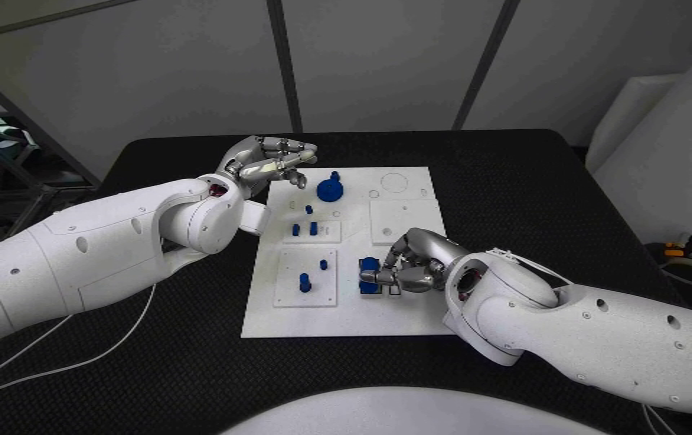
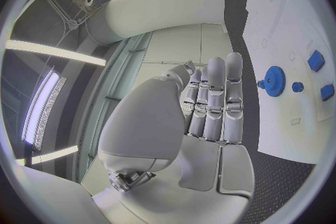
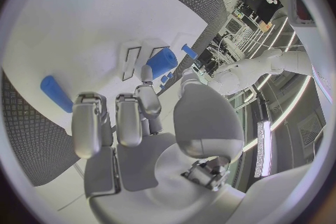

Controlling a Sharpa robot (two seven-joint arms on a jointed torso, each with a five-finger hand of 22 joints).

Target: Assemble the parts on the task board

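While right robot hand pinches a blue part on task board | left robot hand empty, fingers together, beside gear

The left arm enters from about 8 o'clock of the head view and reaches toward the centre. Its hand, the left hand, is raised at about 11 o'clock of the middle, fingers nearly straight and together, holding nothing. The right arm enters from about 4 o'clock. The right hand is lowered just below the centre, palm down, and its fingers pinch a small blue part.
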